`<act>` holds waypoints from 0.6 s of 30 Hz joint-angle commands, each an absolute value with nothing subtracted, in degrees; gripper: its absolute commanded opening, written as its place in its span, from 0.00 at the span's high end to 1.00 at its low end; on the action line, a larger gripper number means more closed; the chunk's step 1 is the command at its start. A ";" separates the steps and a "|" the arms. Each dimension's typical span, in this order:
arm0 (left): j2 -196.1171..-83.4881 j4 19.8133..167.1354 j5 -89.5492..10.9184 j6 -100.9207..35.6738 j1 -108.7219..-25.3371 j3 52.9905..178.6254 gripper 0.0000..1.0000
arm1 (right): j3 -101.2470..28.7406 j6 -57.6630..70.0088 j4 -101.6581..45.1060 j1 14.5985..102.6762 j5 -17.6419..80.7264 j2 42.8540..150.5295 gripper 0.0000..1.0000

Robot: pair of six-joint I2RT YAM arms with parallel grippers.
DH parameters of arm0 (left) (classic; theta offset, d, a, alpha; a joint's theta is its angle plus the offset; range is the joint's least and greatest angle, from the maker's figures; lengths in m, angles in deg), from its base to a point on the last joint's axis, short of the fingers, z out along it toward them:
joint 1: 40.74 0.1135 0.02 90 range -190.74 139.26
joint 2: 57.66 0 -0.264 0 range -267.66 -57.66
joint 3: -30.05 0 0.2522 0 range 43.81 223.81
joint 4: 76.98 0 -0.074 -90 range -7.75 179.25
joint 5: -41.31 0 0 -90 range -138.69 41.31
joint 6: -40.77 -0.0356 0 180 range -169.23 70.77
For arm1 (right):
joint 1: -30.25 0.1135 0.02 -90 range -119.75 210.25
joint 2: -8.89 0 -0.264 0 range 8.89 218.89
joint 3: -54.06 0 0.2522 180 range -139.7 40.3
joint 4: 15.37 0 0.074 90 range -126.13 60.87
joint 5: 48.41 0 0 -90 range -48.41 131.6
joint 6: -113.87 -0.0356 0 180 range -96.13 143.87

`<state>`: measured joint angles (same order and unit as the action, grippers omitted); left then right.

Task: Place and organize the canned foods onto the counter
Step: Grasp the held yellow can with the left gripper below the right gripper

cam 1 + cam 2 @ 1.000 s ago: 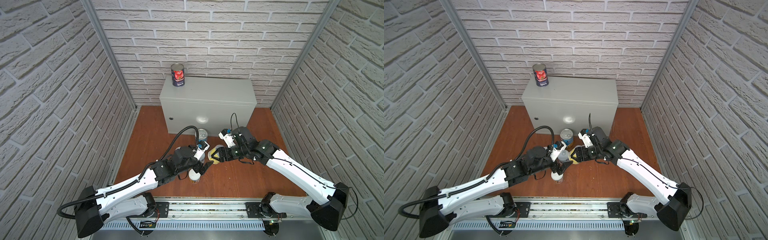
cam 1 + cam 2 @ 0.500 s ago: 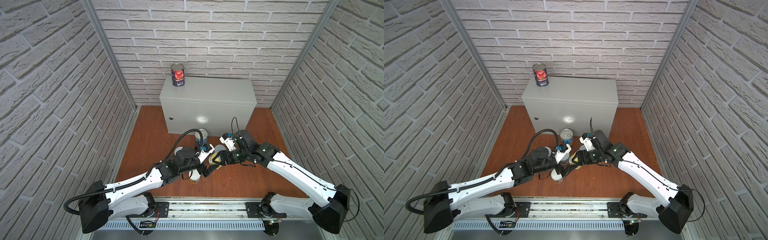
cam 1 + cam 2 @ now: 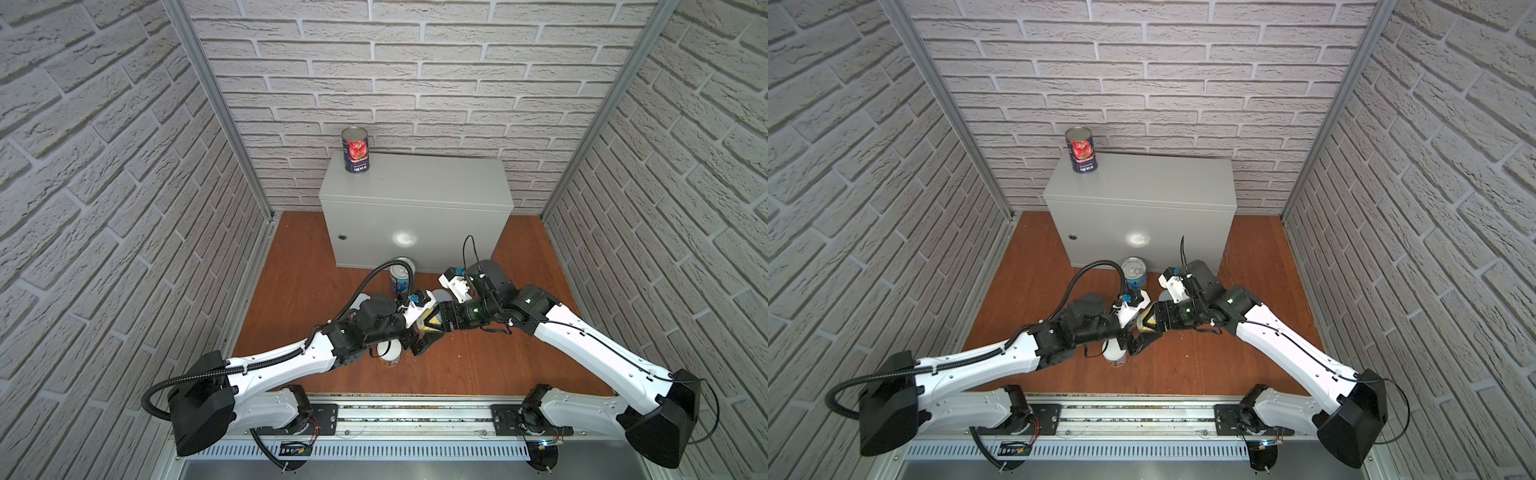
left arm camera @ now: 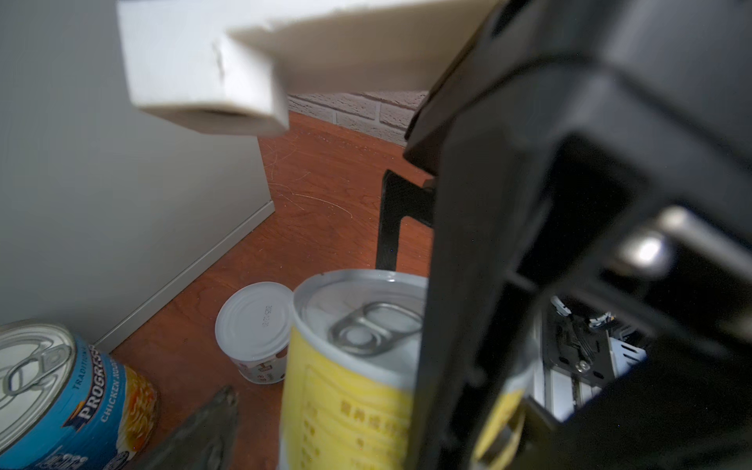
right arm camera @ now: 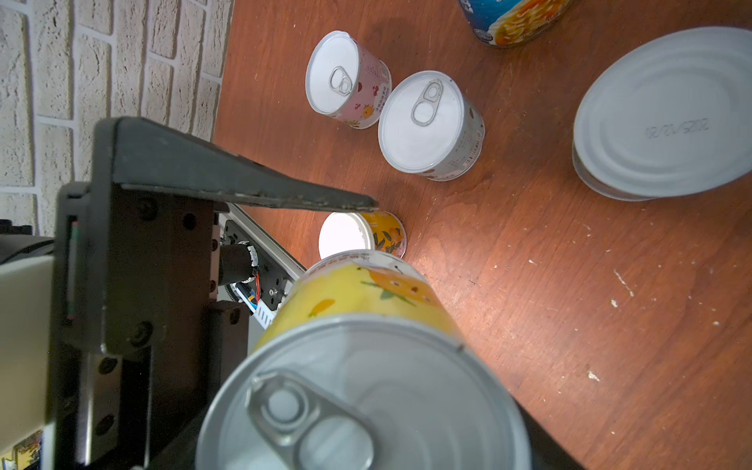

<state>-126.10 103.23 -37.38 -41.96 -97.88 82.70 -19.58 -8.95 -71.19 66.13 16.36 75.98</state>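
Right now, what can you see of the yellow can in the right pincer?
The yellow can is a metal tin with a silver lid and a ring pull, unopened. Its yellow label shows orange fruit and printed text. The right pincer grips its sides, lid roughly up, seemingly above the floor. The open left pincer is close; I cannot tell whether it touches.

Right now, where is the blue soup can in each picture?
Both top views: blue can stands on the floor before the cabinet.
Left wrist: beside the cabinet's front, cut by the frame.
Right wrist: only a sliver shows, at the frame's edge.
Shared landmark: the held yellow can.
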 commanded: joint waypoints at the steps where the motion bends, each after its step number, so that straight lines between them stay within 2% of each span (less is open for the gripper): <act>1: -127.66 109.31 -36.31 -41.76 -98.12 82.99 0.02 | -19.20 -10.31 -65.88 65.93 12.60 73.39 0.46; 13: -128.67 113.39 -36.12 -41.56 -97.93 81.83 0.02 | -18.96 -11.28 -64.29 65.63 9.86 73.05 0.46; 15: -128.93 113.82 -35.05 -41.57 -97.86 81.53 0.11 | -18.77 -11.56 -64.01 65.46 9.75 73.14 0.47; 18: -129.29 113.88 -34.01 -41.21 -97.78 81.61 0.13 | -18.25 -12.19 -62.78 65.37 9.25 72.71 0.47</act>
<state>-128.79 109.79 -35.10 -41.59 -97.99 82.31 -18.44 -11.26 -67.93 65.59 12.73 74.71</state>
